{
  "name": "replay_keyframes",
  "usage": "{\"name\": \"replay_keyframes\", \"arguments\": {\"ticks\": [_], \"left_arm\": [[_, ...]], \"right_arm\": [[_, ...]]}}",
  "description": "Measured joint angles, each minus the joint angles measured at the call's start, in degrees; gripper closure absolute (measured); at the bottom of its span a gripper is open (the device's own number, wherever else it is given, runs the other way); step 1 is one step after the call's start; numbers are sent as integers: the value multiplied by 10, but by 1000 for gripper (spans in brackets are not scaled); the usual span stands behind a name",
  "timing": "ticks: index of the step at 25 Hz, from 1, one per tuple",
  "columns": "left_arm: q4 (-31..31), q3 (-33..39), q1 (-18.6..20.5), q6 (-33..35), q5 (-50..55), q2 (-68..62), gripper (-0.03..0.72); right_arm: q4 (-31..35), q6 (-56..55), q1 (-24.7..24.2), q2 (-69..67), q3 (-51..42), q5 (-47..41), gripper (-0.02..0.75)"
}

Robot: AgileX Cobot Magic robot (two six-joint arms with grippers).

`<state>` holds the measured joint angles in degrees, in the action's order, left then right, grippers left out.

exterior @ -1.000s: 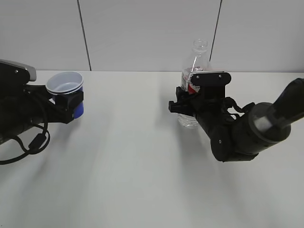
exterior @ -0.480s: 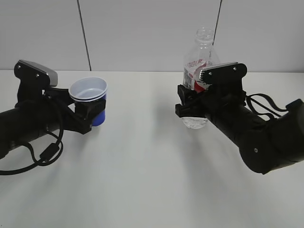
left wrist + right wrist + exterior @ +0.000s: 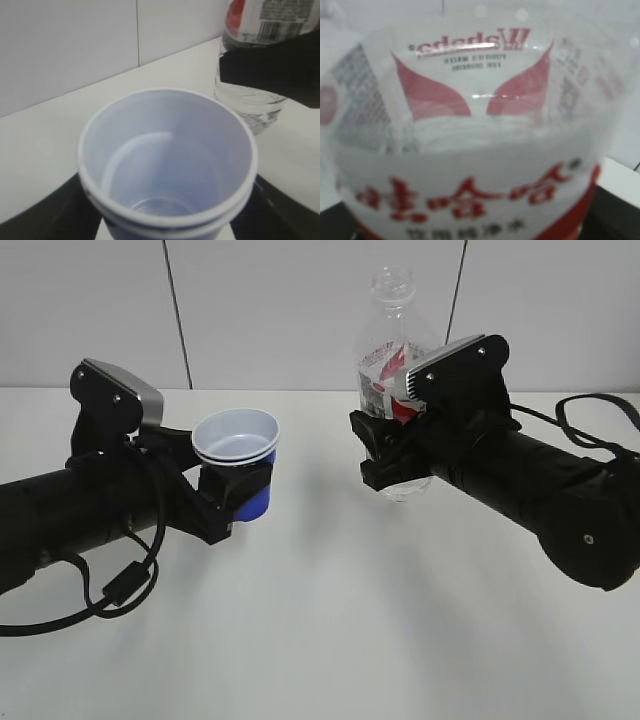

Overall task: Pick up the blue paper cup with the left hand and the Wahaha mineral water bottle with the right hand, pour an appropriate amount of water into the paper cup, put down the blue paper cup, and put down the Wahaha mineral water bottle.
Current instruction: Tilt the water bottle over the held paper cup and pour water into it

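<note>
Wahaha mineral water bottle (image 3: pixel 392 390) and blue paper cup (image 3: pixel 240 455) are both gripped aloft in closed jaws; the cup seems empty, so pouring and set-downs remain.

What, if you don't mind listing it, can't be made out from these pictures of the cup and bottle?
- Water level in the Wahaha mineral water bottle: exterior view, right tool covers the lower body; right wrist view is blurred and filled by the label.
- Blue paper cup outside wall: left wrist view, cut off by the bottom edge.
- Left tool fingers: exterior view, black and merged together.
</note>
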<state>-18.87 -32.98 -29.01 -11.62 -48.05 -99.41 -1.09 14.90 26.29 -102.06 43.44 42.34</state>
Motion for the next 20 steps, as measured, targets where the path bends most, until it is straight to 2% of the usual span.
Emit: {"name": "replay_keyframes", "arguments": {"ticks": [10, 20], "left_arm": [[-5, 1, -43, -19, 29, 2, 153], [-13, 1, -54, -19, 29, 2, 153]], "right_arm": [[-6, 188, 0, 7, 0, -17, 235], [-6, 344, 0, 7, 0, -18, 235]]}}
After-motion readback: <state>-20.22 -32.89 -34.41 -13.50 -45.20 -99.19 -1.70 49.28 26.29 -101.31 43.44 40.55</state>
